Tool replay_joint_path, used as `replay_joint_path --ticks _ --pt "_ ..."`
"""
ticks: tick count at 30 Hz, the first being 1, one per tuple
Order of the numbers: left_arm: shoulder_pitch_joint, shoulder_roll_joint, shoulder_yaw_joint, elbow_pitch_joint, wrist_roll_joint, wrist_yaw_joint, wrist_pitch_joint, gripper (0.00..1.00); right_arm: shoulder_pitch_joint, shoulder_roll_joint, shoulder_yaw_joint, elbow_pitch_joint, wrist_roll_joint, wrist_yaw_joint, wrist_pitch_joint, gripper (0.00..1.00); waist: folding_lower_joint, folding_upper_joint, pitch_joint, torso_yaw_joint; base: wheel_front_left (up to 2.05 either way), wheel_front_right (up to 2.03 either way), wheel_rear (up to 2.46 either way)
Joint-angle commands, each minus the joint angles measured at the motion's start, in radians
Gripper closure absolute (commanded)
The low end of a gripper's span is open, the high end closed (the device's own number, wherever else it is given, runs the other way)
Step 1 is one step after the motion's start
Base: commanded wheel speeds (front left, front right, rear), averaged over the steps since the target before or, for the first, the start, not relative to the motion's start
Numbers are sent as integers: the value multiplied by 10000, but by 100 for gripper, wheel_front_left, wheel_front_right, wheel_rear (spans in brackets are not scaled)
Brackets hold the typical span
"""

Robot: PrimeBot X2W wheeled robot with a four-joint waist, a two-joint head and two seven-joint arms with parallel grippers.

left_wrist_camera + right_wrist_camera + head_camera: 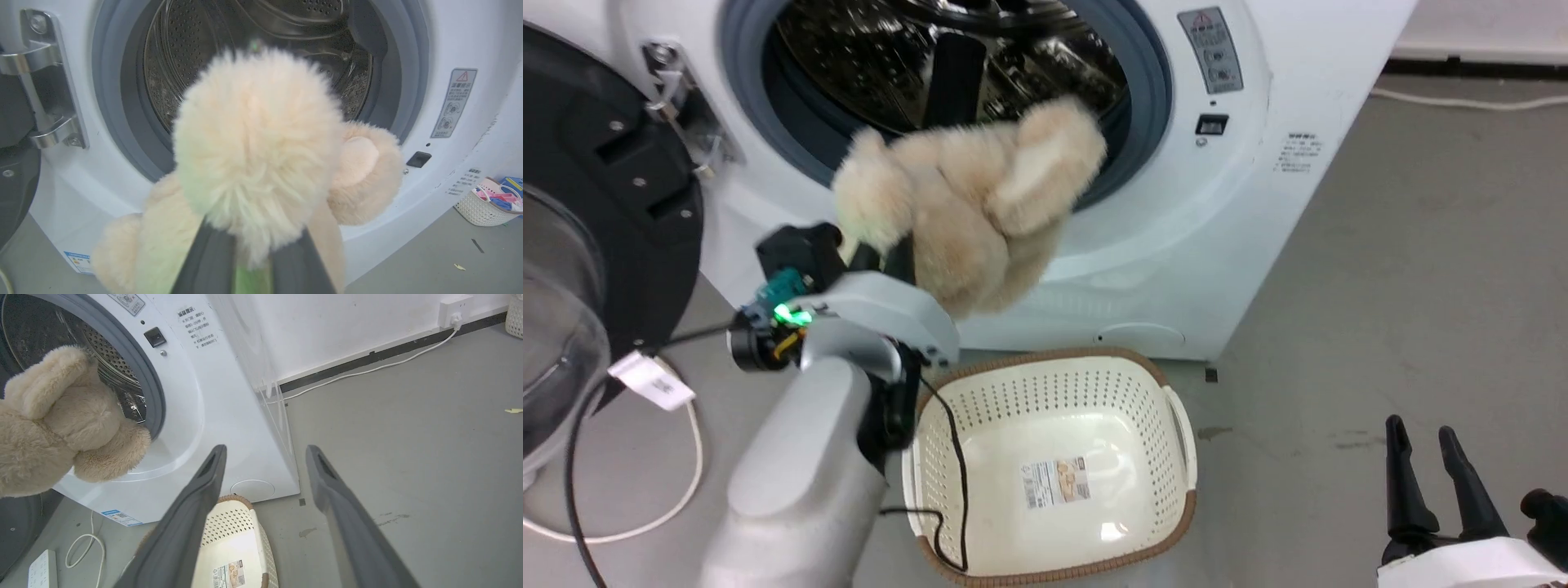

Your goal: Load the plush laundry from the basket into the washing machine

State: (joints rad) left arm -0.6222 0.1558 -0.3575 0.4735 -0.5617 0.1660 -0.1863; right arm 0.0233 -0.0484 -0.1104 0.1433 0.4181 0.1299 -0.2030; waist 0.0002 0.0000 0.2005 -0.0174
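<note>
"Left gripper (250,249) is clenching the plush laundry (968,204); my two dark fingers are disappearing into its shaggy pile, so the tips are hiding from me."

"Where is the bundle hanging?"

"It is hanging in the air in front of the washing machine (1241,229), across the lower part of the round opening, with one lobe lying over the grey gasket (1152,98). Whether it is touching the gasket, I cannot tell. The steel drum (179,61) is gaping behind it, and the door (605,204) is standing swung open at my left."

"And the basket?"

"The basket (1045,392) is sitting on the floor just in front of the machine, below the bundle, showing the label sticker (1055,482) on its bottom. A black cable (956,457) from my left arm is drooping over its rim."

"What is your other arm doing?"

"My right gripper (1421,429) is hovering low at my right, fingers spread apart and gripping nothing, well away from the machine."

"What is the room looking like?"

"The grey floor (1421,286) is running smooth, carrying a few dark scuffs (1213,431) near the basket. A white cord (694,457) is looping over it at my left, beside a white power strip (41,571). Another white lead (367,369) is trailing along the black skirting to a socket (453,306) on the white wall (327,326). A small white basket (486,204) of colourful items is standing beyond the machine's far corner."
</note>
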Motion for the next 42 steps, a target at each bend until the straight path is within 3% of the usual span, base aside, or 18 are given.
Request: replay_joint_path --ticks 1,16,42 --pt "-254 39 89 14 -77 51 -121 100 -156 -18 -19 -66 -52 8 41 0 -2 0 157 -103 0 0 0" --pt "-2329 83 962 587 -115 93 -670 100 -781 -18 -29 -357 -165 8 107 0 -2 0 1407 -522 0 0 0" --pt "-5975 1355 726 1713 955 -339 -646 100 -1546 -18 -15 -674 -52 8 -89 0 -2 0 3774 -1418 0 0 0"
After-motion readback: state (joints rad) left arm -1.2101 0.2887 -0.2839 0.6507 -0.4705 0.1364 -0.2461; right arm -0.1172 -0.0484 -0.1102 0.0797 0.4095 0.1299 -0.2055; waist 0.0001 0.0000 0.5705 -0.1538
